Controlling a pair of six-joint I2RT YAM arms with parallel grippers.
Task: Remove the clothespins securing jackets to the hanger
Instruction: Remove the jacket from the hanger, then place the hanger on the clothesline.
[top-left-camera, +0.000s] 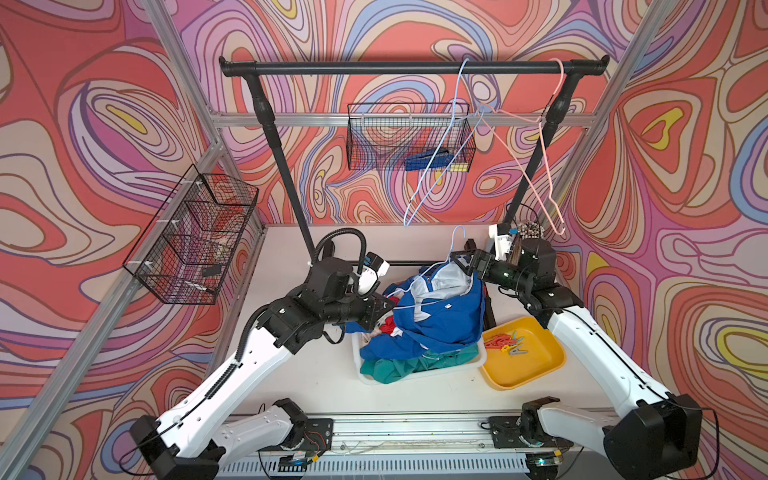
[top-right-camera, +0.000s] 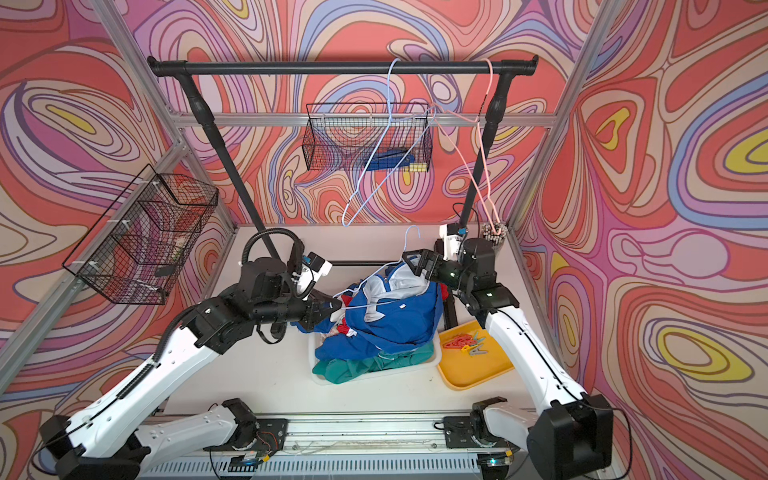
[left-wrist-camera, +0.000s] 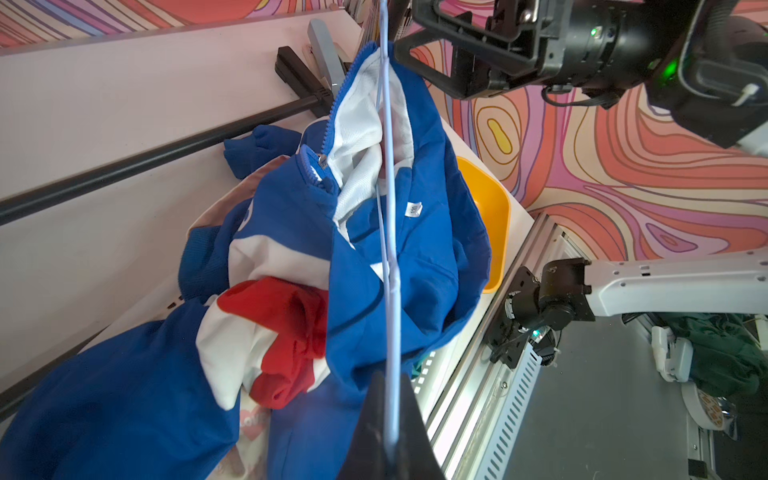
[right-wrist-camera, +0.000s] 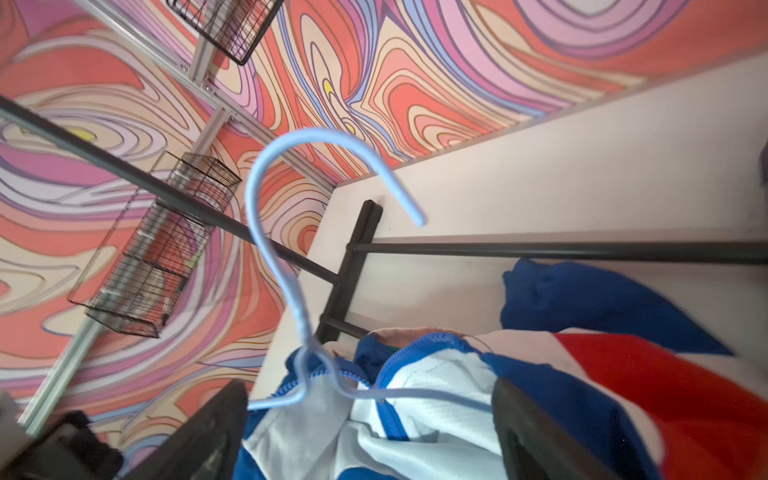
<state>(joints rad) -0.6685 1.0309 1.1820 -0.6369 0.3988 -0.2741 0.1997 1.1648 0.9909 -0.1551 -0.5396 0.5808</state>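
Behind the white tub (top-left-camera: 457, 368) stands the biggest thing going, a black clothes rack (top-left-camera: 411, 67). The tub itself sits on the pale surface (top-left-camera: 311, 374), about midway between the two arms.

Heaped in the tub are the jackets. The blue jacket (top-left-camera: 436, 324) with red and white panels is on top. The teal jacket (top-left-camera: 399, 368) is squashed under it and hangs over the tub's near rim. Only a scrap of the pink-and-cream jacket (left-wrist-camera: 249, 428) peeks out under the blue one.

Just beside the tub, on the right arm's side, there's a yellow tray (top-left-camera: 536, 365).

A light blue hanger (top-left-camera: 415, 306) is partway into the blue jacket's collar, tilted, with its hook pointing up and away from the tub toward the rack. A bare blue hanger (top-left-camera: 407, 222) and a pink hanger (top-left-camera: 559, 226) dangle off the rack's bar, well above the tub.

The left hand (left-wrist-camera: 390, 399) is over the tub's left-arm side, clenched on the light blue hanger's wire. The right hand (right-wrist-camera: 370, 395) hovers over the tub's far side by the collar, fingers spread wide. The wire and the white lining sit between them, but nothing's pinched.

The clothespins (top-left-camera: 505, 343), red-orange, teal, grey and yellow, lie in a little pile in the tray, on the side nearest the tub.
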